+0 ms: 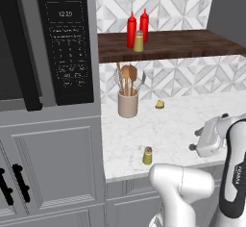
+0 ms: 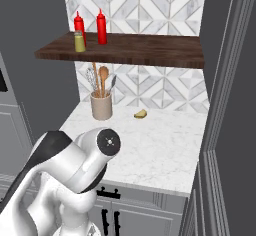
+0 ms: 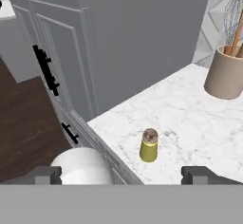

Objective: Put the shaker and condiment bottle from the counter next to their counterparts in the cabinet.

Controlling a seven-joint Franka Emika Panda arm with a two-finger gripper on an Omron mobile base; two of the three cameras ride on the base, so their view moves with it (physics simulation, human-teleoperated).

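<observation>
- The shaker (image 3: 149, 145) stands upright near the counter (image 3: 199, 118) front edge.
- Your gripper (image 3: 121, 174) sits back from it, fingertips spread wide and empty; shaker lies ahead, slightly right of centre.
- Depth is probably modest.

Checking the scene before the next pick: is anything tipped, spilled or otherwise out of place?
Nothing is tipped or spilled. The shaker stands upright, alone near the counter's front edge. A small yellowish scrap lies loose beside the utensil crock; I cannot tell what it is.

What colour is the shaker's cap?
Brown, on the olive-yellow shaker; hand view shows it best.
</observation>
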